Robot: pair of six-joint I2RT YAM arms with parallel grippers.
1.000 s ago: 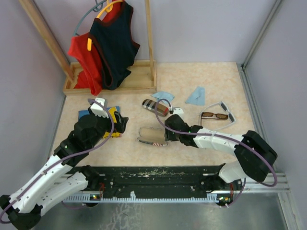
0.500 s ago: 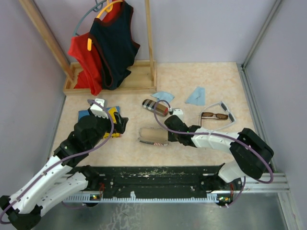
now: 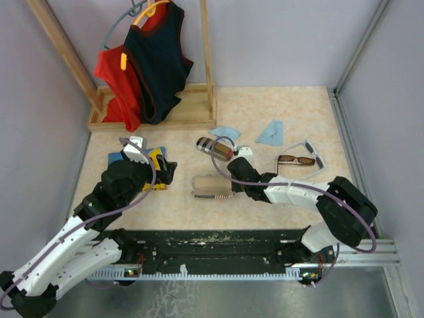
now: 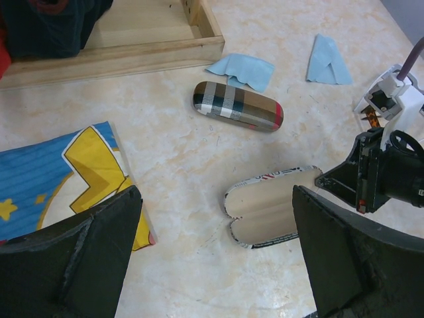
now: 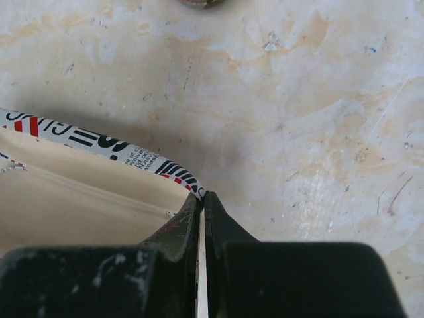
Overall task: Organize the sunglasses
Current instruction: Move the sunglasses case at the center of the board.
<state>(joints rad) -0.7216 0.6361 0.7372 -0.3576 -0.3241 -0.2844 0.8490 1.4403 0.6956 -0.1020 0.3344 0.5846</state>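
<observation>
As the right gripper point(image 5: 202, 194) pinches the open case point(image 3: 211, 187) at its rim, seemingly steadying it for the sunglasses point(image 3: 296, 159), the left gripper point(image 4: 217, 199) gapes empty.

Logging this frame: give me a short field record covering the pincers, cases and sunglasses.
right pincer: shut on the rim of the open flag-print case
left pincer: open, holding nothing
plaid case: closed, lying apart from the open one
sunglasses: brown pair and white-grey pair together on the table at the right, neither in a case
light-blue cloths: two, beyond the cases
</observation>
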